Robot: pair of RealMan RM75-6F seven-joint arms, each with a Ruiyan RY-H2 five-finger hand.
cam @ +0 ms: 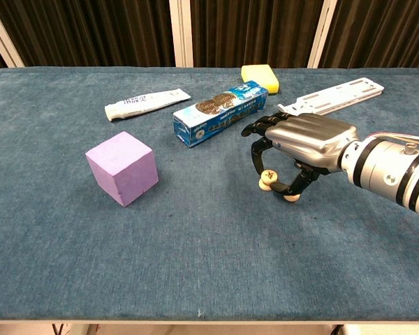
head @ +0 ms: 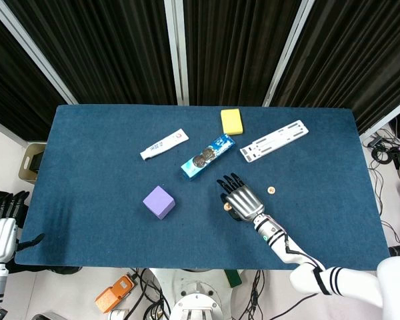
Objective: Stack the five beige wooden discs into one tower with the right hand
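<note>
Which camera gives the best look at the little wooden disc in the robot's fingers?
The chest view: the disc shows from the side, pinched by the right hand just above another disc. From the head view, the hand hides part of it.

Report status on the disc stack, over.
Right hand pinching one beige disc directly over another disc. Third disc beside it, one stray to the right. Left hand off-table, open. Biscuit box close behind.
</note>
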